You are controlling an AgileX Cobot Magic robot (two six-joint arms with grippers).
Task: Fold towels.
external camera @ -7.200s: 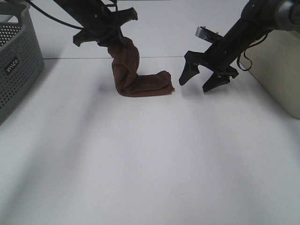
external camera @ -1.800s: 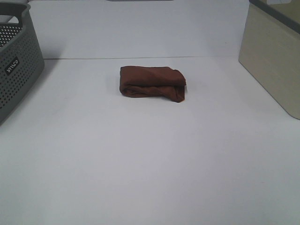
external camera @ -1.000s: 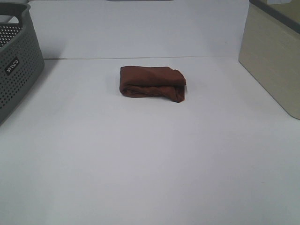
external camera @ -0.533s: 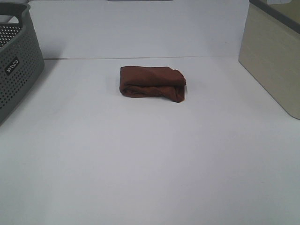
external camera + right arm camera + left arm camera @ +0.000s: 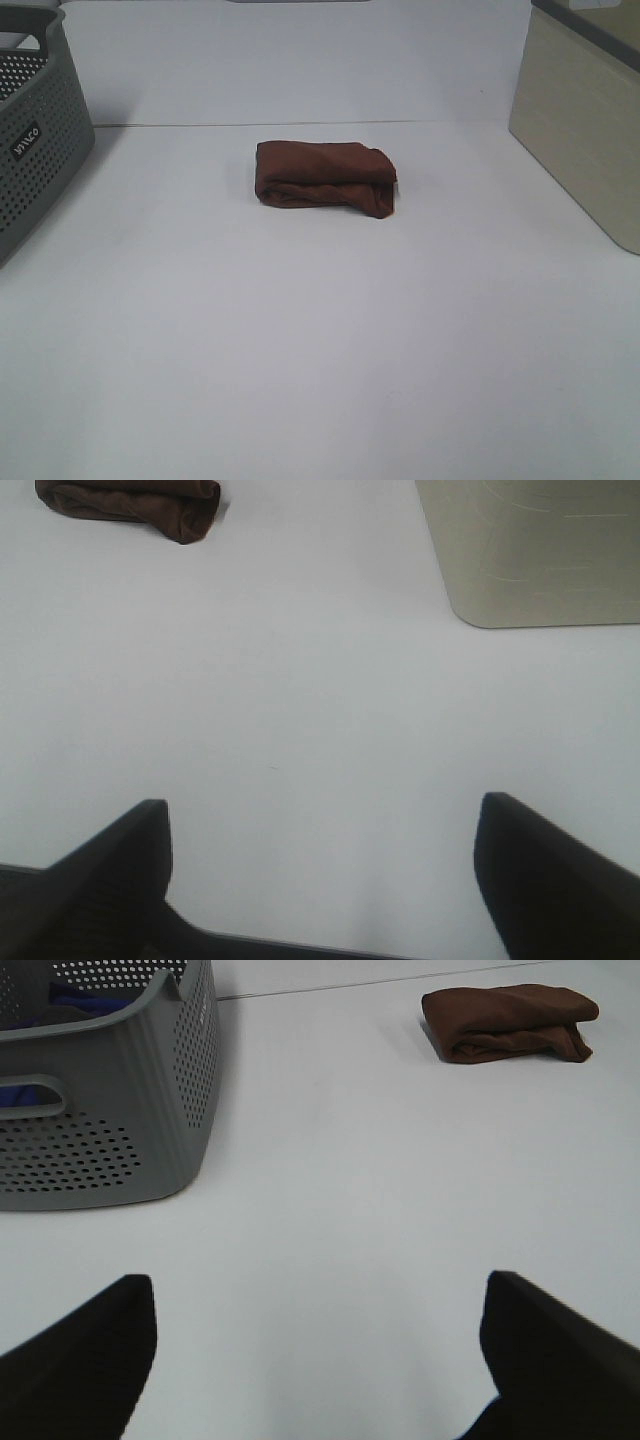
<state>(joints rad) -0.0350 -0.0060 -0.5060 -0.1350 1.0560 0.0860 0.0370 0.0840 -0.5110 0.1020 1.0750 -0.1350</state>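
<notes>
The maroon towel (image 5: pixel 326 178) lies folded into a compact bundle on the white table, toward the back centre. It also shows in the left wrist view (image 5: pixel 508 1023) and in the right wrist view (image 5: pixel 132 502). Neither arm appears in the exterior high view. My left gripper (image 5: pixel 318 1325) is open, its two dark fingers wide apart over bare table, well away from the towel. My right gripper (image 5: pixel 320 845) is open too, nothing between its fingers, and also far from the towel.
A grey perforated basket (image 5: pixel 35 130) stands at the left edge, holding blue cloth (image 5: pixel 85 1002). A beige bin (image 5: pixel 585 110) stands at the right edge, also in the right wrist view (image 5: pixel 530 550).
Over the last second only my grippers have moved, slowly. About seven seconds ago the left gripper held the towel up beside the right gripper; now the towel lies folded and both arms are out of the high view.
</notes>
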